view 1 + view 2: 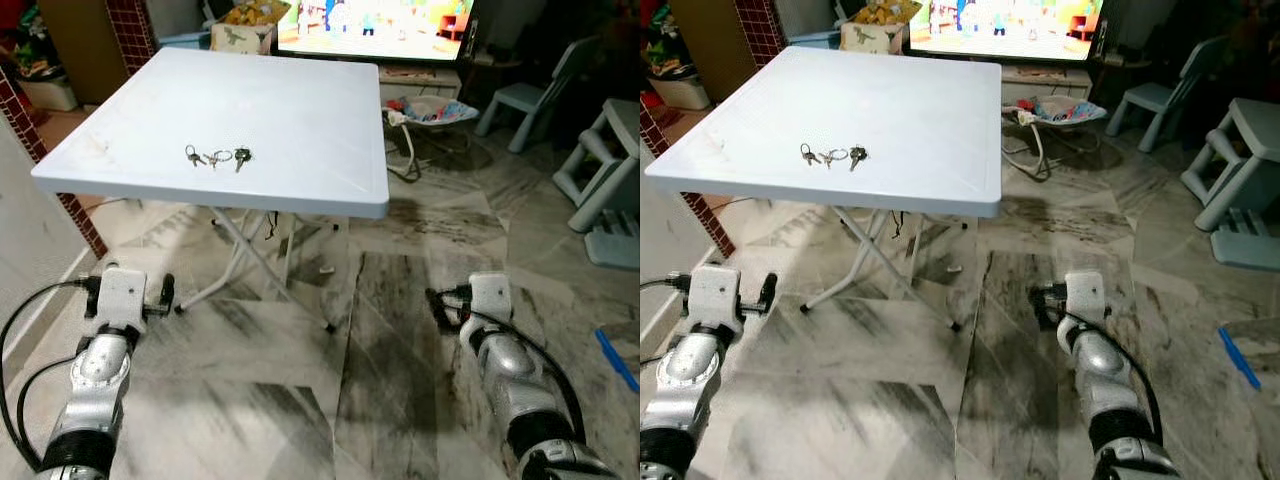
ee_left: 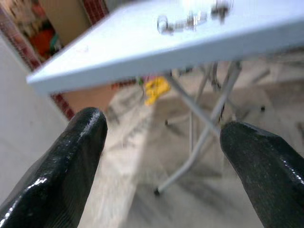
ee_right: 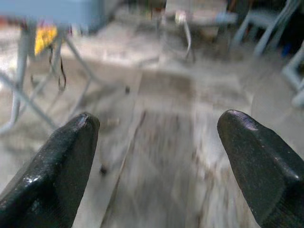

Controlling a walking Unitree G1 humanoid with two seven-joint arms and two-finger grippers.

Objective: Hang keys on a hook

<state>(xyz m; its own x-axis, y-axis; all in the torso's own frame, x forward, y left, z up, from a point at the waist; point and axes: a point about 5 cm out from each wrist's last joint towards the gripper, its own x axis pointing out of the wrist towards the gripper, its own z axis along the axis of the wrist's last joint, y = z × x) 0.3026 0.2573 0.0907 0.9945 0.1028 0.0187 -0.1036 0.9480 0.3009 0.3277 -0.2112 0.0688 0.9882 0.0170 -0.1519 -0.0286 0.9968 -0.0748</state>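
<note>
While both hands (image 2: 161, 156) (image 3: 156, 156) hang spread above marbled floor (image 1: 400, 380), keys (image 1: 217, 156) lie on the white table (image 1: 300, 110).

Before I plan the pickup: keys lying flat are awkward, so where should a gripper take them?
Grip the key ring in the middle of the keys, coming straight down. They lie flat, spread in a row near the table's front edge, so no side offers purchase.

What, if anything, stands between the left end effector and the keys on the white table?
Nothing on the table blocks the keys. The left end effector sits in front of the table's near edge, about level with the top.
</note>
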